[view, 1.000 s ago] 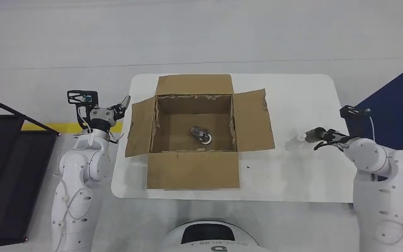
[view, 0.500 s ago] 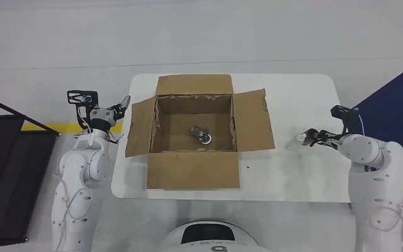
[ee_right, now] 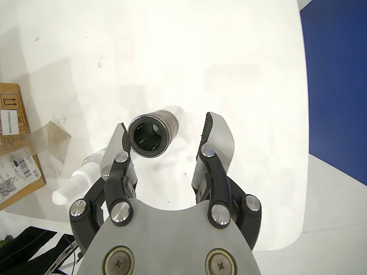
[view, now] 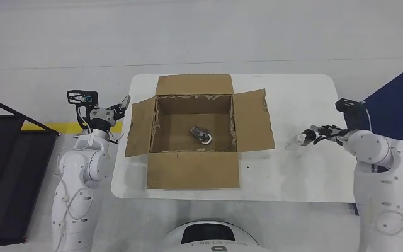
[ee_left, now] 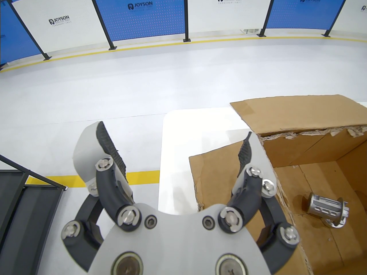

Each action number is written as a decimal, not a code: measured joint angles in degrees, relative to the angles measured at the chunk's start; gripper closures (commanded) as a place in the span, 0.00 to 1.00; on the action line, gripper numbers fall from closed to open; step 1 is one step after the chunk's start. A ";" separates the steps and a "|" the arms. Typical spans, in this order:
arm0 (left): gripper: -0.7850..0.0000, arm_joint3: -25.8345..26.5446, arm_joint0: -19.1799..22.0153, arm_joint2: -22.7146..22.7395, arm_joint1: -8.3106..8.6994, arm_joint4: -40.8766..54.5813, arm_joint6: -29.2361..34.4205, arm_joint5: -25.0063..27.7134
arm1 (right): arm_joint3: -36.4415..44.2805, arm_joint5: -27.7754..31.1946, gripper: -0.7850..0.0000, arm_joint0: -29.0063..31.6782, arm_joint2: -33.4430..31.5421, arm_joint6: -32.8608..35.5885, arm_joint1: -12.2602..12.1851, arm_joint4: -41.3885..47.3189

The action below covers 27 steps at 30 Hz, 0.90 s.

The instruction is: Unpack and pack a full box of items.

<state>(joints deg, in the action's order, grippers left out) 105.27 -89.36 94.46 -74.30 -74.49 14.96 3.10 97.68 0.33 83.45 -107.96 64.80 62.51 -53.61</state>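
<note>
Right claw [ee_right: 165,121], spread, has drawn back slightly toward the right edge of the desk [view: 296,94] with the metal sleeve [ee_right: 153,133] standing between its fingers (apparently about to be grasped, so not yet packed); left claw [ee_left: 175,135] stays spread left of the box [view: 194,85], one metal part [view: 201,135] still inside.

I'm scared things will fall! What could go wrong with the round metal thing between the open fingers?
The round bearing stands loose between the fingers of the open right gripper, so a nudge might tip it over. The small white bottle sits right beside one finger; a careless move could knock it away.
</note>
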 measured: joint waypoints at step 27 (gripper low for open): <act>0.00 0.00 0.00 0.00 0.00 0.00 0.00 0.00 | -8.29 20.03 0.00 -40.74 52.11 -5.68 5.61 12.12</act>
<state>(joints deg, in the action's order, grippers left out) 105.27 -89.36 94.46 -74.30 -74.49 14.96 3.10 89.39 20.36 42.71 -55.86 59.12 68.13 -41.49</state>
